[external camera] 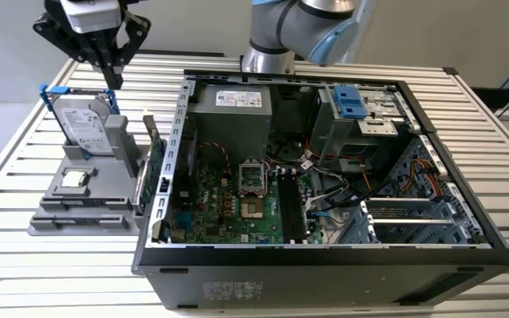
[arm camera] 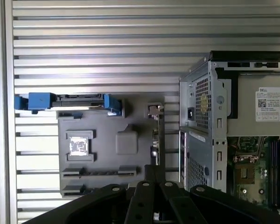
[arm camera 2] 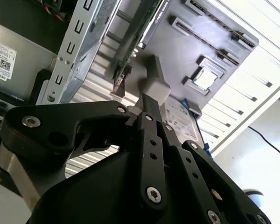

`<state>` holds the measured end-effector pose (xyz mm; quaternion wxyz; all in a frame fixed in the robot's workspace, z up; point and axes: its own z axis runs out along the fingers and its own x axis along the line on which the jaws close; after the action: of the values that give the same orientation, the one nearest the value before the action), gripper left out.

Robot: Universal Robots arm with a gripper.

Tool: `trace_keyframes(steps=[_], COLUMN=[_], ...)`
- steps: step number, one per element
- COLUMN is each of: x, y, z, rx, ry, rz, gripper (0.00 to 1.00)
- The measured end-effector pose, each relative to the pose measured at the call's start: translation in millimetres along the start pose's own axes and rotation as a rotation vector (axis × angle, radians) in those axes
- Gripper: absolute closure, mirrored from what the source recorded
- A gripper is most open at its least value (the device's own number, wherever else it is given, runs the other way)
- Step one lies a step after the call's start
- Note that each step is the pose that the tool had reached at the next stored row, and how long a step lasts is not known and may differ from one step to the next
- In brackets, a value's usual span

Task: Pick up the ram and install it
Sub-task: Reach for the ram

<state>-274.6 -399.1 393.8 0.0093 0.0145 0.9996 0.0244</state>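
The ram point(external camera: 154, 165) is two thin dark sticks standing on their long edges in the slots at the front of the grey holder point(external camera: 82, 218), beside the open computer case point(external camera: 325, 262). It appears edge-on in the first wrist view point(arm camera: 161, 135) and as dark strips in the second wrist view point(arm camera 2: 135, 42). My gripper point(external camera: 113, 79) hangs high over the far end of the holder, above the hard drive point(external camera: 87, 129), well apart from the ram. Its black fingers are shut together with nothing between them in both wrist views point(arm camera: 154, 171) point(arm camera 2: 149, 100).
The holder also carries a silver hard drive in a blue frame point(arm camera: 67, 101) and a small square processor chip point(external camera: 76, 177). Inside the case lie the motherboard point(external camera: 236, 199) with long dark memory slots point(external camera: 290, 205), cables and a drive cage. All stands on a slatted white table point(external camera: 51, 265).
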Motion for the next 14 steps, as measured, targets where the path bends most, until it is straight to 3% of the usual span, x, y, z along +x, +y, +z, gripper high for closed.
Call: trace_keyframes(steps=[14], x=[24.1], y=[-0.7], z=[-0.5], rx=[-0.0001], ry=[0.0003], rz=[-0.005], gripper=[1.00])
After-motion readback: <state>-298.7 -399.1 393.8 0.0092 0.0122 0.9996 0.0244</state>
